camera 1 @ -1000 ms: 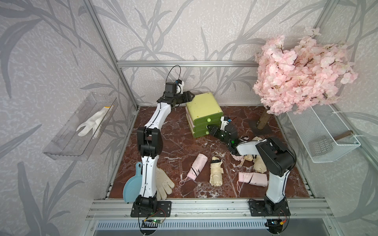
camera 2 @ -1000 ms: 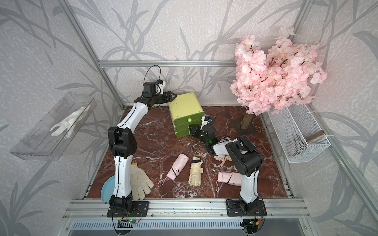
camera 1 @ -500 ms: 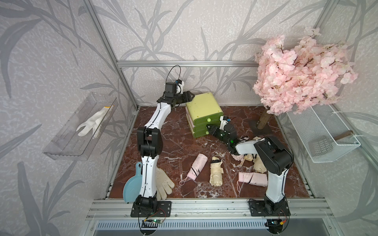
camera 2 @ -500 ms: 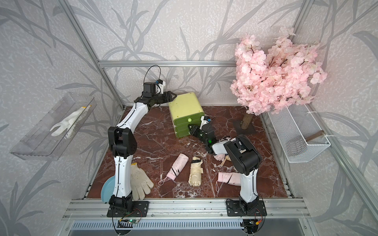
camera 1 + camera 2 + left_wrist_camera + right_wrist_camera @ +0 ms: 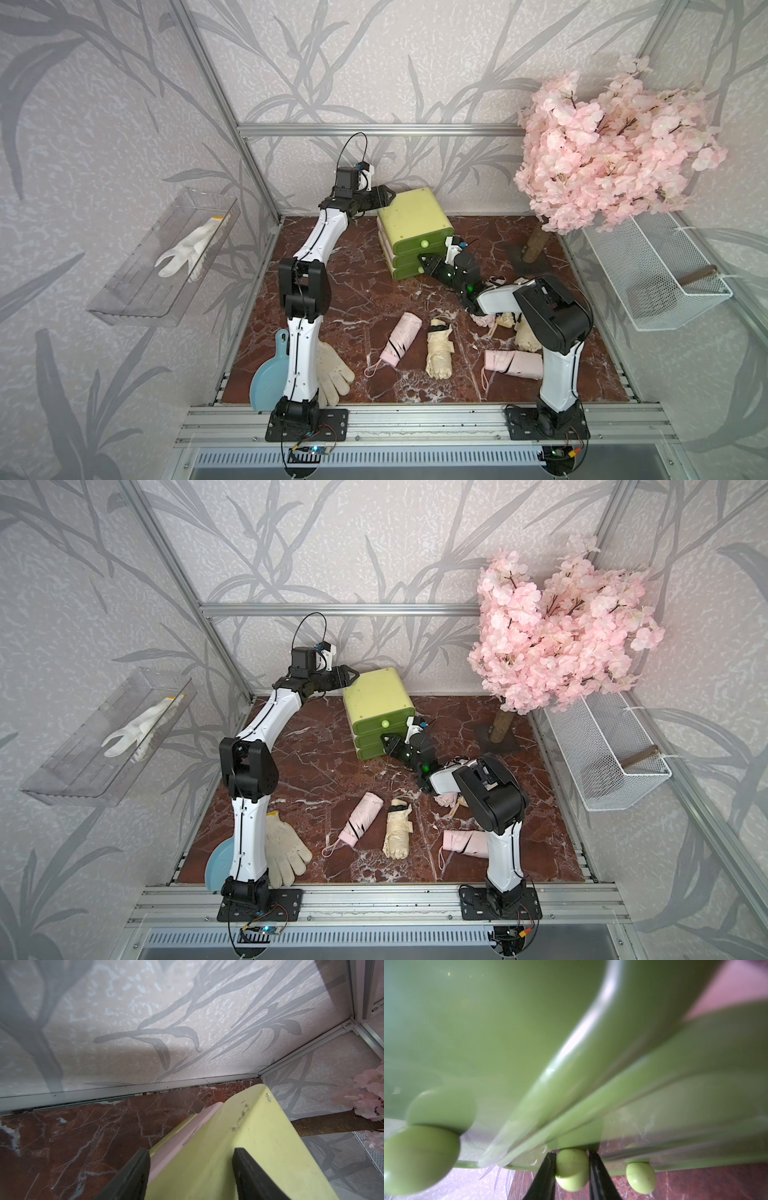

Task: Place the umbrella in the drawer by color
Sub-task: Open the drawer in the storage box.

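Your right gripper is clamping the middle knob between its fingers, tighter than a second ago. Your left gripper is staying spread astride the drawer, perhaps touching.

**Top views:** mounted high at the cell's front, looking down and back over the red-brown marble bench; both share nearly the whole scene.
**Left wrist:** close above the pale lime-yellow plastic drawer chest, facing the grey leaf-patterned rear wall.
**Right wrist:** very near, blurred, seemingly facing its round pale-green knob.
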`<control>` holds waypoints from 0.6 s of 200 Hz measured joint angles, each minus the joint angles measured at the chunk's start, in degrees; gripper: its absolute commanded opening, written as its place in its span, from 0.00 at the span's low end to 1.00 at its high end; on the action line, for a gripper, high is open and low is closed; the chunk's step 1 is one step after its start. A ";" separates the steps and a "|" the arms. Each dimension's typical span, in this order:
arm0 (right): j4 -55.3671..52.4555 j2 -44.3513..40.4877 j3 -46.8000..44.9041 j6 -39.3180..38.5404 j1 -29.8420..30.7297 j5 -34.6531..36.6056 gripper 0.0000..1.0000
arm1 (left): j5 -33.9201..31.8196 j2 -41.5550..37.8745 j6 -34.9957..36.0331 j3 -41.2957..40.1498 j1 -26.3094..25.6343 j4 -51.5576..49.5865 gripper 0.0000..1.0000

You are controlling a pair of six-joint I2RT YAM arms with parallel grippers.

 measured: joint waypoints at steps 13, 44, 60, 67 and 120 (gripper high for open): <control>0.85 -0.07 -0.68 0.00 0.07 0.26 0.07 | 0.04 0.00 -0.02 0.00 0.00 -0.02 0.66; 2.95 -3.37 -5.92 -0.50 0.87 2.38 0.06 | 1.18 0.00 -0.07 0.04 -0.02 -0.57 0.66; 2.38 -6.88 -9.46 -1.42 1.64 3.45 0.06 | 1.29 0.07 -0.09 0.33 -0.02 -0.98 0.66; 1.92 -8.41 -10.75 -1.75 1.95 3.78 0.06 | 1.31 0.15 -0.07 0.57 -0.02 -1.25 0.66; -5.03 -20.24 -18.51 -4.35 3.76 5.60 0.06 | 1.31 0.66 -0.07 1.77 0.00 -2.45 0.66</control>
